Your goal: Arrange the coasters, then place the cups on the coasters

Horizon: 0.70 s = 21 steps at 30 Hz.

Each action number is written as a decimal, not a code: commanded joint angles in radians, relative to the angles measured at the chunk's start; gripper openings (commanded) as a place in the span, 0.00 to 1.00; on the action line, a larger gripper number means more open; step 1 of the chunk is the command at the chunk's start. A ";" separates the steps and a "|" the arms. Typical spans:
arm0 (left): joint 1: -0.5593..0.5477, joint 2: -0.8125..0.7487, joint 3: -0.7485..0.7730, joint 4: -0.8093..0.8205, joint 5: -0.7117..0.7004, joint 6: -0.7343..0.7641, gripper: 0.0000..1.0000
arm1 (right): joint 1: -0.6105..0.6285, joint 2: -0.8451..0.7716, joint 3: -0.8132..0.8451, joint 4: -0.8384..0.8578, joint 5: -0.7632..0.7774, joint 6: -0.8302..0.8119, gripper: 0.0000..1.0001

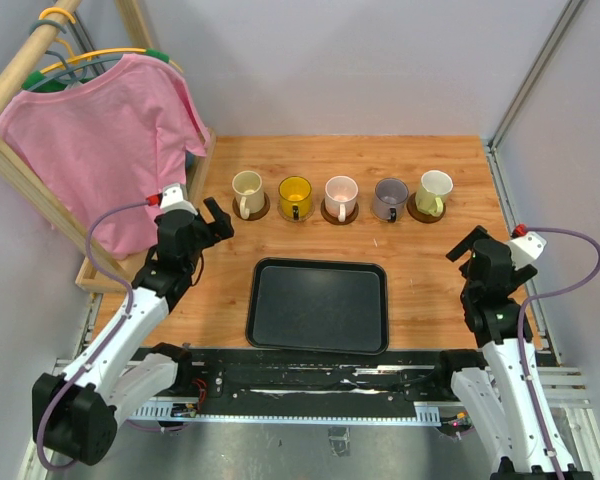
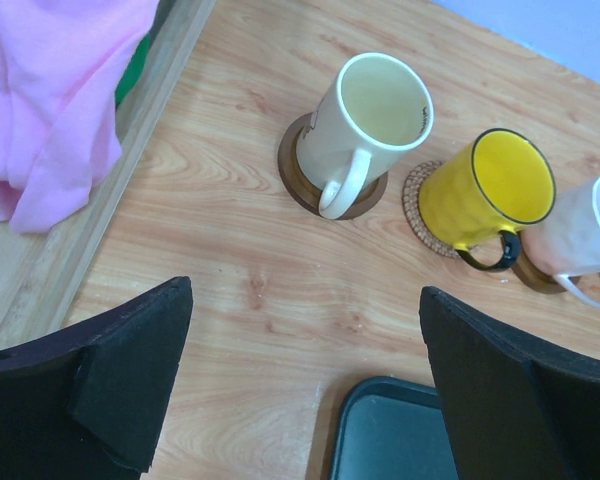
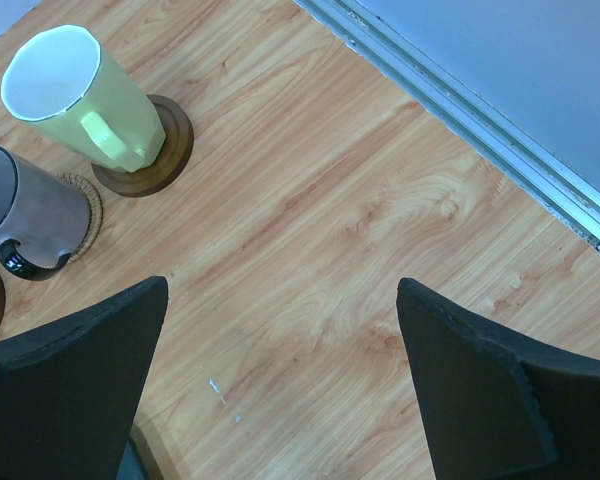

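Observation:
Several cups stand in a row across the far part of the table, each on a round brown coaster: cream, yellow, pink, purple-grey and pale yellow-green. The left wrist view has the cream cup on a dark coaster and the yellow cup on a woven one. My left gripper hangs open and empty, short of the cream cup. Right of the row, my right gripper is open over bare wood.
A black rectangular tray lies at the front centre between the arms, its corner to the right of the left gripper. A wooden rack with a pink shirt stands at the left. A metal frame rail borders the table's right edge.

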 commanded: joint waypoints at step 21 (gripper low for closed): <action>0.004 -0.137 -0.072 -0.190 -0.046 -0.216 1.00 | -0.019 0.031 -0.009 0.000 -0.049 0.001 0.98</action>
